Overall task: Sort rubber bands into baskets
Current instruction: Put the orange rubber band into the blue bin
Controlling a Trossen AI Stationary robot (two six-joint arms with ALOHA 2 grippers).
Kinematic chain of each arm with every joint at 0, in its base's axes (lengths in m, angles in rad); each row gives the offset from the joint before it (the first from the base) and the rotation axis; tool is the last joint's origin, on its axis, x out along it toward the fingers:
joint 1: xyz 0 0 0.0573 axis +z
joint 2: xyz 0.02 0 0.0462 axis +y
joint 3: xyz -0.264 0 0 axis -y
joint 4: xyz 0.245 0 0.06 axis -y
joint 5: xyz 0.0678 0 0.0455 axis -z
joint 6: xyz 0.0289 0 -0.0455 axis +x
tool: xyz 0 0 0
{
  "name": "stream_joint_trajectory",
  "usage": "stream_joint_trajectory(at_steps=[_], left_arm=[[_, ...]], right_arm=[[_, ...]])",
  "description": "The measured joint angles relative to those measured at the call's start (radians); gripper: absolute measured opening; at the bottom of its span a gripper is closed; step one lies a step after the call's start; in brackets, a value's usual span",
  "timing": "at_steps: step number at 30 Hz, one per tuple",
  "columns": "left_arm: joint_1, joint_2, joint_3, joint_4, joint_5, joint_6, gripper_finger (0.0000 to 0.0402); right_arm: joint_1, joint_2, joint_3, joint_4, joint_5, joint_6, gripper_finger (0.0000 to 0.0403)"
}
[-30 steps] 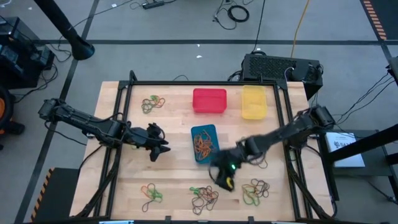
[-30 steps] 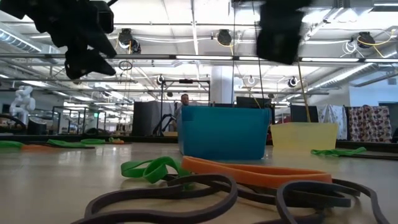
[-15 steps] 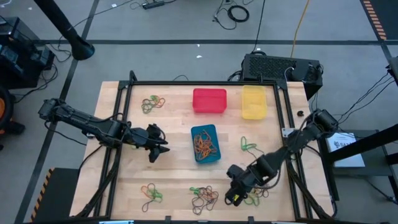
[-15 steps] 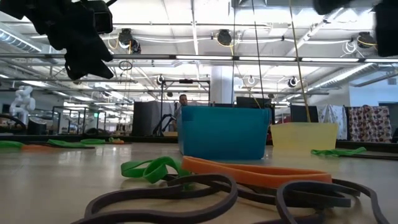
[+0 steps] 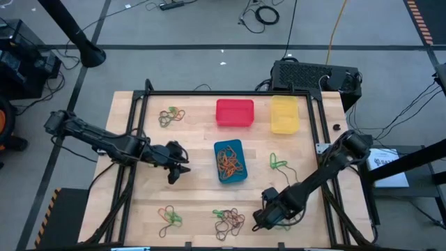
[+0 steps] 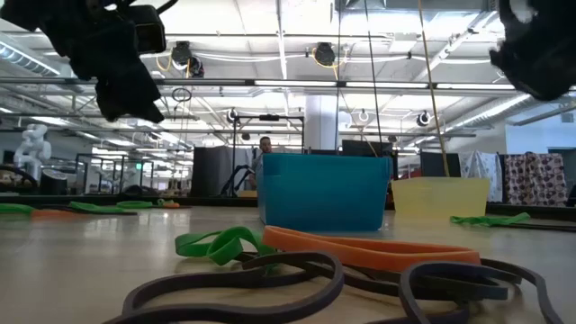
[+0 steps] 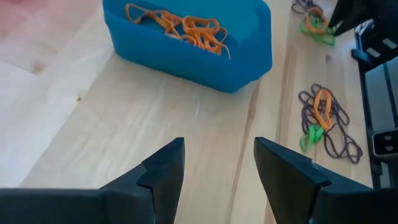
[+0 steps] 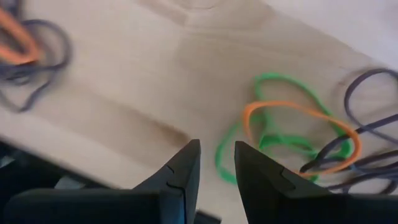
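Baskets sit toward the middle and 12 o'clock side of the wooden table (image 5: 195,199) in the high view: the red basket (image 5: 234,113) and the yellow basket (image 5: 284,114) side by side at 12 o'clock, and the blue basket (image 5: 230,161) near the centre, holding a tangle of orange rubber bands (image 5: 228,162). Loose rubber bands lie in clumps: one at 10 o'clock (image 5: 171,116), a green one at 3 o'clock (image 5: 278,163), one at 7 o'clock (image 5: 168,217), and one at 6 o'clock (image 5: 229,220).

The left gripper (image 5: 177,166) hangs above bare wood at 9 o'clock of the blue basket, its fingers (image 7: 163,171) spread apart and holding nothing.

The right gripper (image 5: 263,219) is low at 5 o'clock, beside the 6 o'clock clump. In the right wrist view its fingers (image 8: 180,171) stand with a narrow gap between them, empty, just short of a green band (image 8: 280,137) crossed by an orange band (image 8: 298,121), with dark bands (image 8: 367,112) alongside.
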Motion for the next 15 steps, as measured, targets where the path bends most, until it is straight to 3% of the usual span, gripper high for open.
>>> stream_joint_trajectory(at_steps=[15], left_arm=[[0.0, 0.113, -0.001, 0.056, 0.095, -0.008, 0.02]], right_arm=[[-0.006, 0.076, 0.001, -0.053, -0.02, 0.0, 0.0091]])
